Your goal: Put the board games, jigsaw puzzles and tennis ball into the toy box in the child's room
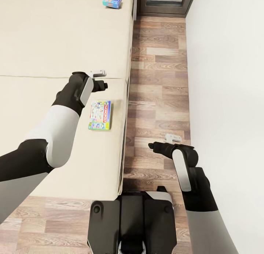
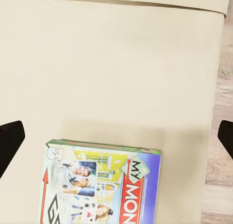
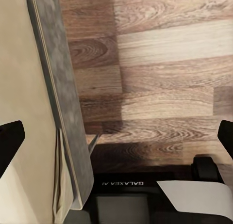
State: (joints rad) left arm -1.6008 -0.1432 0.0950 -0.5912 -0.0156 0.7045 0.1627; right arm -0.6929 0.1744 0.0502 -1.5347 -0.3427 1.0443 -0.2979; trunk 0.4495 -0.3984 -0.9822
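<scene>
- Head view looks down on the bed (image 1: 44,44), its beige mattress in two sections, with a wood-plank floor (image 1: 157,81) running along its right side beside a white wall (image 1: 227,63).
- One board game (image 1: 100,115), green-edged with a red panel, lies flat on the nearer mattress section, close to the bed's right edge.
- A second board game (image 1: 112,0), light blue, lies on the farther section, well apart from the first.
- Left gripper (image 1: 99,77) hangs above the bed, just beyond the nearer game; in the left wrist view its dark fingertips (image 2: 10,141) sit wide apart at the frame's sides, jaws open and empty, with the game (image 2: 102,185) below them.
- Right gripper (image 1: 161,142) hangs over the floor beside the bed; in the right wrist view its fingertips (image 3: 9,141) are likewise spread, jaws open, above planks, the bed's grey base (image 3: 60,98) and the robot's dark base (image 3: 145,200).
</scene>
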